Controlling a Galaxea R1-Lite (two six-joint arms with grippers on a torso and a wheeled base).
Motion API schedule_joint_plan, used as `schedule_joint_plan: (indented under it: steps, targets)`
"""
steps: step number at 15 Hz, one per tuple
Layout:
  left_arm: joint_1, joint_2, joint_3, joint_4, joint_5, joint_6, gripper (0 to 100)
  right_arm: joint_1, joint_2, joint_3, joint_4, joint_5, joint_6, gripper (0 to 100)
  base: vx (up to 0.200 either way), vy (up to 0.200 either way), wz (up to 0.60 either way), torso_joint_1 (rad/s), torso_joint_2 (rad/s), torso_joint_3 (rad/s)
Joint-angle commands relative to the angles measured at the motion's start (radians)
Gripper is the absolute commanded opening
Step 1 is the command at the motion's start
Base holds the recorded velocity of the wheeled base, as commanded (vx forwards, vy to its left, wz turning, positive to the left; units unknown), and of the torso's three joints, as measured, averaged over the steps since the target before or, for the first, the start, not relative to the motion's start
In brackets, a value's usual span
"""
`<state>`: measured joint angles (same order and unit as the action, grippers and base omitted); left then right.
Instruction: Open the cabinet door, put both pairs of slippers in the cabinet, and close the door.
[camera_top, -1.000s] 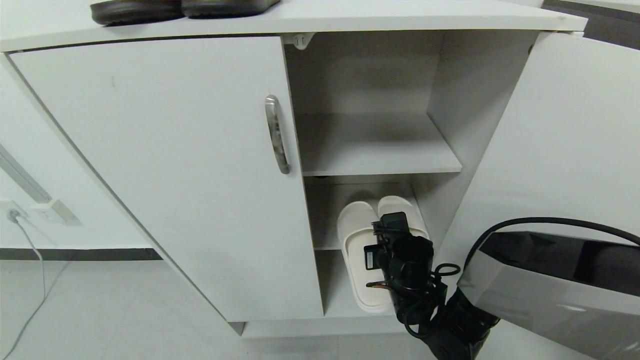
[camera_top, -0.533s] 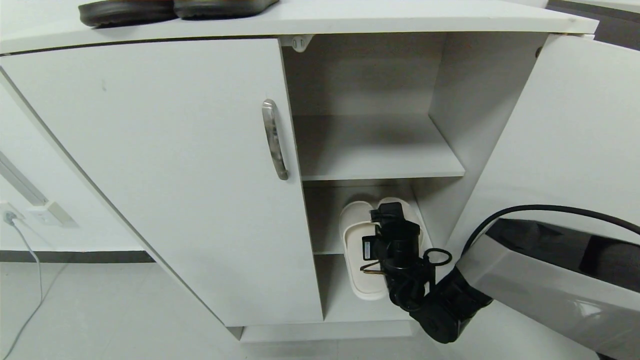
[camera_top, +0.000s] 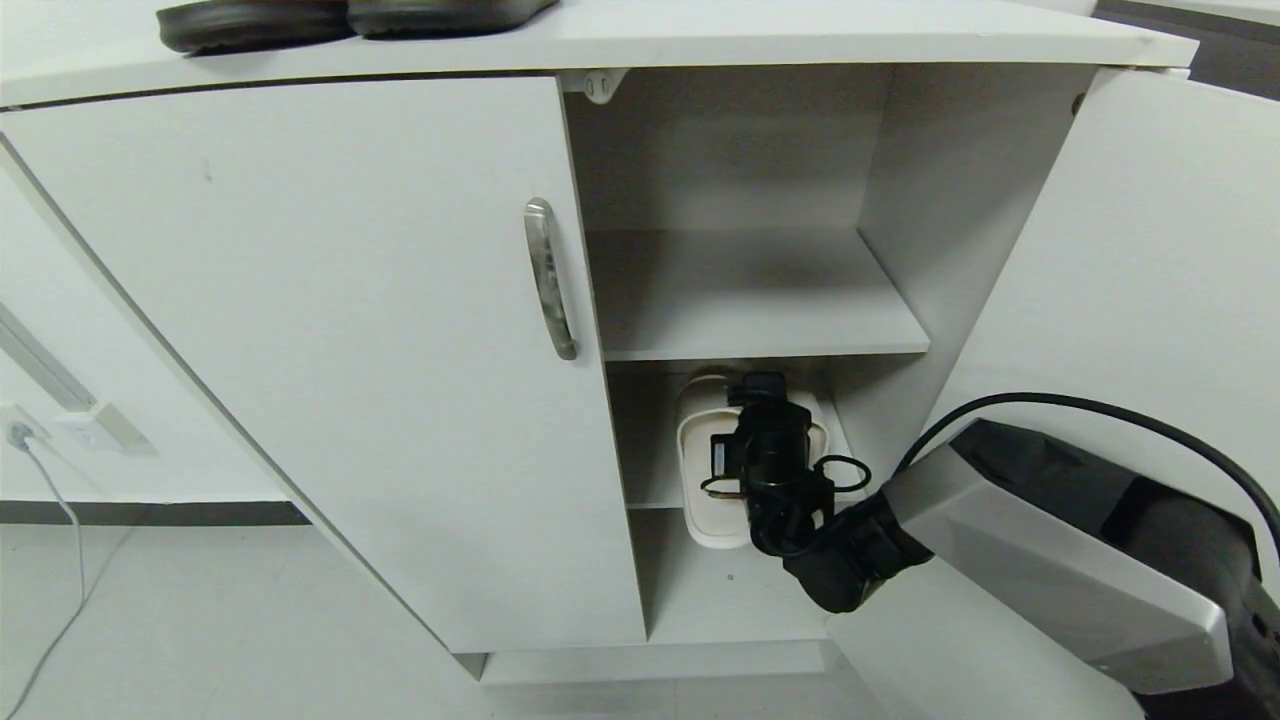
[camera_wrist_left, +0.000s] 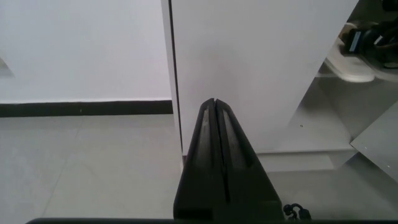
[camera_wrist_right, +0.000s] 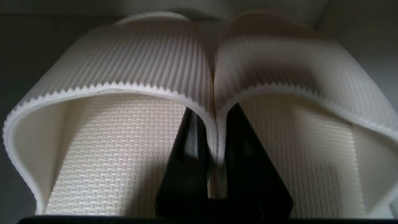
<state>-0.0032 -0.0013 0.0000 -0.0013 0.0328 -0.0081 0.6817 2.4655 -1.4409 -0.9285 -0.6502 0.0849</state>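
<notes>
My right gripper (camera_wrist_right: 214, 165) is clamped on the white slippers (camera_wrist_right: 124, 87), inner edges pinched between my fingers (camera_wrist_right: 186, 174), toes ahead over the lower shelf (camera_top: 650, 460). Heels look overhanging, so I'd slide deeper, level, then release.

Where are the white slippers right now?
In the head view the white slippers are inside the cabinet at its lower shelf, right of the closed door, heels overhanging the edge, pinched together by the right gripper.

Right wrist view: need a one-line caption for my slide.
Right gripper pinching the white slippers together by their adjoining inner sides.
</notes>
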Motion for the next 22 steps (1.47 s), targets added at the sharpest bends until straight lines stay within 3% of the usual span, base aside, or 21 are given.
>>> schedule_joint_plan:
  steps: [1,7,22]
  targets:
    - [0.000,0.001,0.000,0.000,0.001,0.000,0,-0.011,0.023,-0.061,0.023,0.006,-0.002,0,0.000,0.000,0.00,0.000,0.00,0.000]
    - [0.000,0.001,0.000,0.000,0.001,0.000,0,-0.034,0.084,-0.213,0.103,0.014,-0.002,0,0.000,0.000,0.00,0.000,0.00,0.000]
    - [0.000,0.001,0.000,0.000,0.001,0.000,0,-0.042,0.116,-0.228,0.117,0.029,-0.002,0,0.000,0.000,0.00,0.000,0.00,0.000]
